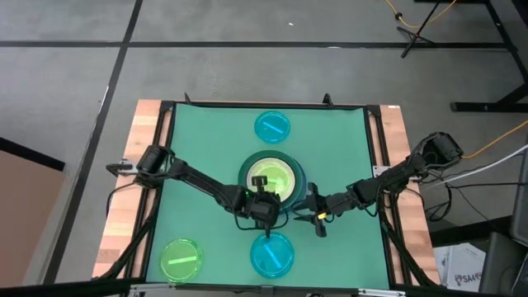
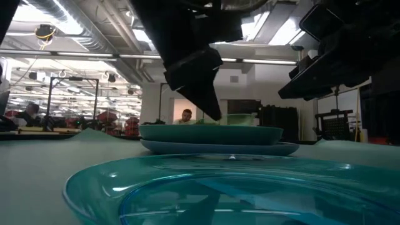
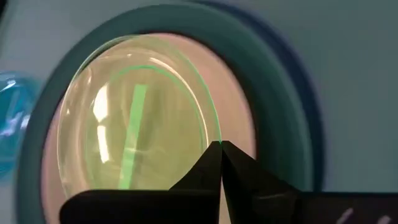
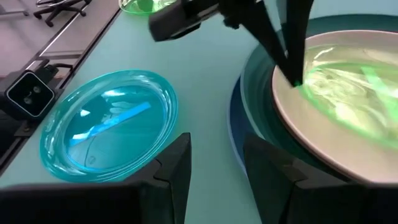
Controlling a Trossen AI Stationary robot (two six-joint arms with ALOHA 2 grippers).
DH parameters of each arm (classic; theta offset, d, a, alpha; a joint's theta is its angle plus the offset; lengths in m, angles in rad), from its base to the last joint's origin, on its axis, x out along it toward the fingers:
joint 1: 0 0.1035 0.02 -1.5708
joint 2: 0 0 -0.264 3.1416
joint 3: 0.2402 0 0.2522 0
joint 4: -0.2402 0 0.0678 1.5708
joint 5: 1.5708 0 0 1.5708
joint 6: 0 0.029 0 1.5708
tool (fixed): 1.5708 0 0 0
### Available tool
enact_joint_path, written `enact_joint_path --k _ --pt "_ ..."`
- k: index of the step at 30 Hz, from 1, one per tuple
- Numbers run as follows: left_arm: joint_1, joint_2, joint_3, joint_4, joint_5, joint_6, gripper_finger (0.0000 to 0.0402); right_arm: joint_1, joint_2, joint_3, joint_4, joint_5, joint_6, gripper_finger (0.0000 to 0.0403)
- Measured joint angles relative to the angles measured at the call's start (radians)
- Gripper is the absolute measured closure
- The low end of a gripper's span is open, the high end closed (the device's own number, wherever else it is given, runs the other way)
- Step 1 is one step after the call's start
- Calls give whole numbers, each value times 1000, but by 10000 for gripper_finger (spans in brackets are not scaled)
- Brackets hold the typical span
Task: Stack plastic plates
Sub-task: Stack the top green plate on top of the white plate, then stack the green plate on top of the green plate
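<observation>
green mat (image 1: 198, 148) covers the table, w/ a stack at its centre: slate-blue plate (image 4: 234, 134) at the bottom, dark green plate (image 1: 294, 169) on it, white plate (image 4: 323, 155) next, lime-green plate (image 1: 268, 177) on top. left gripper (image 3: 221, 144) pinches that lime plate's rim, fingers pressed together on it. right gripper (image 4: 214, 165) hangs spread just beside the stack, near a cyan plate (image 1: 271, 254); other cyan plate (image 1: 272, 126) and lime plate (image 1: 181, 258) sit well apart.

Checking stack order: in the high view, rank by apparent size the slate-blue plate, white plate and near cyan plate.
1. slate-blue plate, only its rim showing
2. white plate
3. near cyan plate, about the white plate's size; too close to rank.
</observation>
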State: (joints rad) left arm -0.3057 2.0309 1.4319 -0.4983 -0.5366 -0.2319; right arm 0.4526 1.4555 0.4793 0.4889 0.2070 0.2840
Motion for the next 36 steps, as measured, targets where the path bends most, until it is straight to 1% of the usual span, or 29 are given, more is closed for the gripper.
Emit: enact_joint_path --k 5,9,12,16,18,21,24,28,34,36 --pt "17 3 1 20 28 3 401 0 0 0 -11 1 0 265" --pt "41 3 -4 13 100 3 396 -1 0 0 -22 26 -5 265" --pt "55 3 -4 14 138 1 374 -1 0 0 -22 27 -25 265" --pt "59 3 1 5 129 -2 338 -1 0 0 -22 27 -45 265" --pt "58 2 26 -25 127 -2 325 -1 0 0 -22 27 -53 265" --pt "46 -1 80 -118 116 -14 315 -1 0 0 -21 27 -55 265" --pt "18 -1 134 -218 105 -48 312 -1 0 0 -21 42 -57 265" --pt "-19 -4 151 -274 151 -55 316 -1 0 0 -20 54 -57 265" --pt "-81 -62 106 -341 154 -144 322 -1 0 0 -19 54 -58 265" --pt "-105 -106 64 -313 154 -179 323 -1 0 0 -19 55 -58 265"
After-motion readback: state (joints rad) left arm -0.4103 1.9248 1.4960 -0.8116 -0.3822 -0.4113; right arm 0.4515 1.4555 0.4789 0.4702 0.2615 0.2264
